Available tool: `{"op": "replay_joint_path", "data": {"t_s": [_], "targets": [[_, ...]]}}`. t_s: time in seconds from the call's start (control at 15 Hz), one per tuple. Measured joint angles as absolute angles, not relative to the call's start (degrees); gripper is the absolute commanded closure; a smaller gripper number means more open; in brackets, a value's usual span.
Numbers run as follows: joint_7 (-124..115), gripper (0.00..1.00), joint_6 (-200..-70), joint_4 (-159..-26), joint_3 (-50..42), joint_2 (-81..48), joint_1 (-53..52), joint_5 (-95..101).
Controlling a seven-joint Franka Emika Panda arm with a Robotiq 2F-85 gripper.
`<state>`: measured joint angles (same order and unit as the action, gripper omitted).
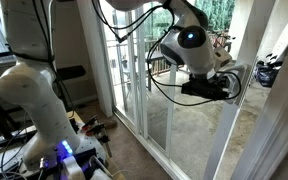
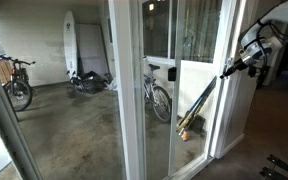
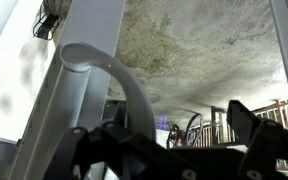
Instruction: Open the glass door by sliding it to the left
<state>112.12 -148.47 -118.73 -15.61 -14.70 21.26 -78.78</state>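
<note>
Okay, my fingers [image 3: 246, 122] spread wide, clamping nothing yet. Curved handle [image 3: 112, 72] looks to sit between them, off-centre, on white upright of glass door [image 3: 84, 40], very near. Tip: hook handle, drag left steady along track, no twisting.

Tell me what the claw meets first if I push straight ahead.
Likely the curved door handle, lying just ahead of the open claw in the wrist view; depth is unclear.
</note>
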Motion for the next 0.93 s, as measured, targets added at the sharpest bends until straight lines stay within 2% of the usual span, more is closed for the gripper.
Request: {"op": "replay_joint_path", "data": {"t_s": [0.93], "targets": [[117.32,0.0,-165.92,-119.92,-11.34,-14.74,18.18,-86.31]]}}
